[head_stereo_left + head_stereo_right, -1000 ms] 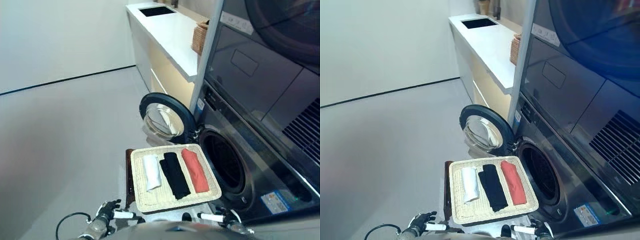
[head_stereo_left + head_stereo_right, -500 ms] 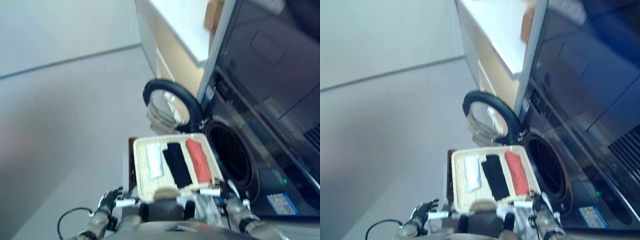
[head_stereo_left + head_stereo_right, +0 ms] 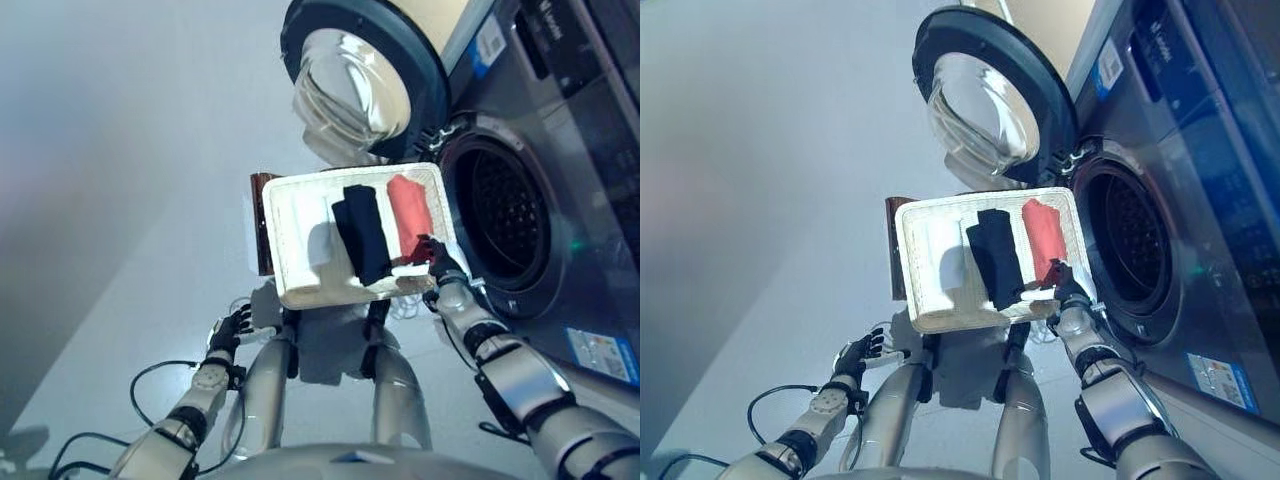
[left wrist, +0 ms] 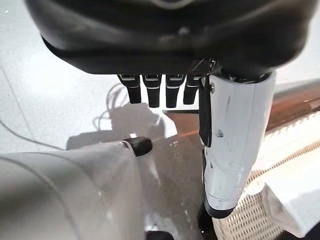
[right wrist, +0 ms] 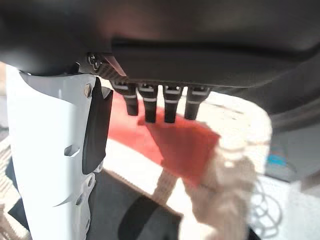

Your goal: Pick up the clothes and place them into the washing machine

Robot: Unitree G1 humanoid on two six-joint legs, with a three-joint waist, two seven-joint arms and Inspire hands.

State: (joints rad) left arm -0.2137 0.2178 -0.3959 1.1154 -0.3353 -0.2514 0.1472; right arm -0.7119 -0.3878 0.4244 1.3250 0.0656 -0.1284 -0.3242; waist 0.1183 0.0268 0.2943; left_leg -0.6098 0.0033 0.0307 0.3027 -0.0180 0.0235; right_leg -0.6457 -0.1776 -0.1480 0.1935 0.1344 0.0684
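Observation:
A pale wicker tray (image 3: 287,278) stands in front of the washing machine and holds three folded clothes side by side: a white one (image 3: 305,225), a black one (image 3: 365,236) and a red one (image 3: 408,214). My right hand (image 3: 436,264) is over the tray's near right corner, close to the red cloth (image 5: 181,146), open, with its fingers (image 5: 168,107) straight and nothing in them. The left hand (image 3: 229,327) hangs low over the floor to the tray's left, open and empty, its thumb (image 4: 233,146) near the tray's edge (image 4: 254,221).
The washing machine's dark drum opening (image 3: 510,215) gapes just right of the tray. Its round glass door (image 3: 364,74) is swung wide open beyond the tray. A brown stand (image 3: 259,225) shows under the tray's left side. Grey floor lies to the left.
The camera has tilted down towards the tray. My right hand has come down and forward to the tray's near right corner by the red cloth. The clothes lie as before.

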